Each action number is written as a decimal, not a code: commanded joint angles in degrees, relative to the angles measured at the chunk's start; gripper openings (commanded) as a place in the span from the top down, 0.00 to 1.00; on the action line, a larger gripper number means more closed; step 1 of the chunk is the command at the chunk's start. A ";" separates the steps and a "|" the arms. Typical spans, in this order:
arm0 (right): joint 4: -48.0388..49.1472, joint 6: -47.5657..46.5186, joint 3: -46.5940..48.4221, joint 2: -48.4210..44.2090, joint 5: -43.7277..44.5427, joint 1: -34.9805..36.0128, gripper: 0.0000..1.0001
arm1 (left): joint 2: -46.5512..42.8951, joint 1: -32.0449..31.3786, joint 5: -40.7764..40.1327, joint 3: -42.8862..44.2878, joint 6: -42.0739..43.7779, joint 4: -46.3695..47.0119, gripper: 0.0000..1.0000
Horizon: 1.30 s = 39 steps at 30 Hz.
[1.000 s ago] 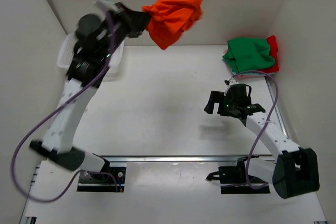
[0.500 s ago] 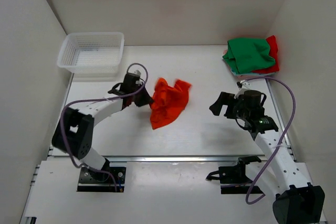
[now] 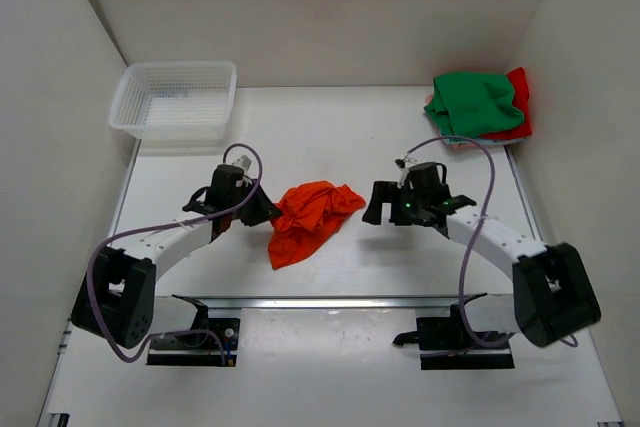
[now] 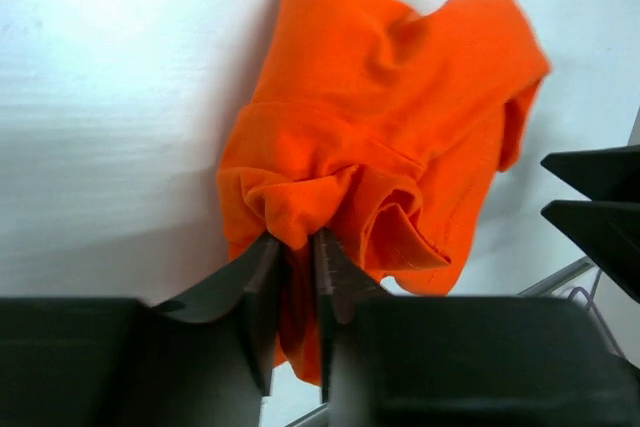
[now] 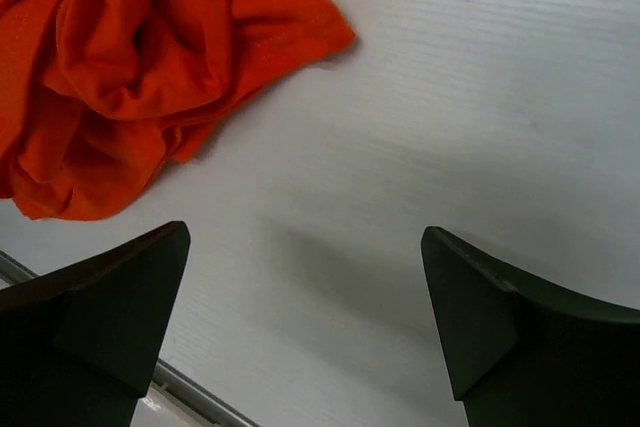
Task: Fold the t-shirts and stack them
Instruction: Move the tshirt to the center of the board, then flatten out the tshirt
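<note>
White table (image 3: pixel 340 137), near centre: crumpled bright orange cloth t-shirt (image 3: pixel 305 215), not yet spread. The folded green t-shirt (image 3: pixel 470 102) lies on the red t-shirt (image 3: pixel 520 87) at the far right corner. White plastic mesh basket (image 3: pixel 170 127), far left corner: no cloth shows inside. The left gripper (image 4: pixel 296 240) pinches a fold at the orange shirt's edge, jaws narrowly parted. The right gripper (image 5: pixel 305 237) hovers wide open and empty just beside the opposite hem. Advisable: take that hem, then draw both edges apart evenly to flatten the shirt.
</note>
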 commanded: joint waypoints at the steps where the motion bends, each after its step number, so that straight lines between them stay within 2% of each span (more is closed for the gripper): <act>1: 7.22 -1.89 7.53 9.44 0.74 2.25 0.01 | -2.25 1.30 3.09 -1.38 0.09 3.66 0.68; 5: 6.60 -5.31 14.48 15.45 1.26 4.97 0.01 | -3.30 1.92 4.94 -1.64 0.09 3.40 0.64; 7: 7.39 -6.02 14.76 16.17 3.54 8.56 0.02 | -4.79 1.92 4.86 -2.08 -0.43 3.22 0.63; 8: 8.79 -6.11 14.67 16.26 3.46 9.36 0.05 | -5.67 2.01 4.77 -2.69 -0.52 2.87 0.61; 11: 8.80 -7.25 15.72 18.27 3.47 12.09 0.10 | -11.55 2.71 4.94 -4.10 -0.17 1.73 0.59; 14: 9.24 -8.13 17.39 20.47 3.82 13.41 0.11 | -17.26 0.87 0.31 -4.28 1.06 -2.57 0.56; 17: 10.04 -8.05 18.00 21.97 3.29 12.63 0.16 | -23.15 1.13 -1.99 -7.17 1.06 -4.33 0.50; 20: 9.78 -8.84 19.32 23.81 3.11 13.23 0.21 | -26.15 1.66 -2.18 -11.21 2.02 -5.74 0.49; 24: 8.45 -10.07 22.66 27.50 2.32 13.67 0.34 | -28.09 -1.68 -3.31 -20.35 -0.43 -4.17 0.49; 25: 8.54 -9.81 22.84 27.77 1.97 14.20 0.39 | -28.18 -2.03 -3.58 -22.10 -1.22 -2.77 0.49; 27: 8.45 -9.71 23.37 29.00 1.45 13.94 0.68 | -27.75 -1.95 -3.14 -23.79 -1.84 -1.35 0.50; 29: 8.10 -9.19 24.15 30.39 1.27 13.94 0.87 | -24.59 -2.21 -2.88 -24.14 -1.75 1.89 0.50; 30: 7.84 -9.19 24.07 30.49 0.40 13.94 0.92 | -23.62 -2.64 -2.79 -23.97 -1.93 2.69 0.50; 31: 7.40 -8.93 24.68 30.67 0.30 14.38 1.00 | -21.35 -3.00 -1.92 -23.45 -2.28 4.52 0.51; 33: 6.62 -8.57 25.13 31.20 0.39 14.03 1.00 | -18.09 -3.88 0.36 -22.57 -3.07 9.26 0.64; 35: 5.03 -8.83 25.83 30.24 1.00 13.85 1.00 | -16.58 -3.88 2.57 -21.78 -5.26 13.75 1.00; 37: 1.88 -9.19 27.06 27.78 2.75 13.94 1.00 | -17.97 -4.14 1.09 -19.41 -5.27 12.99 1.00; 39: -0.24 -9.98 28.20 22.09 3.46 12.36 1.00 | -20.79 -3.19 -1.55 -13.19 -3.51 7.91 1.00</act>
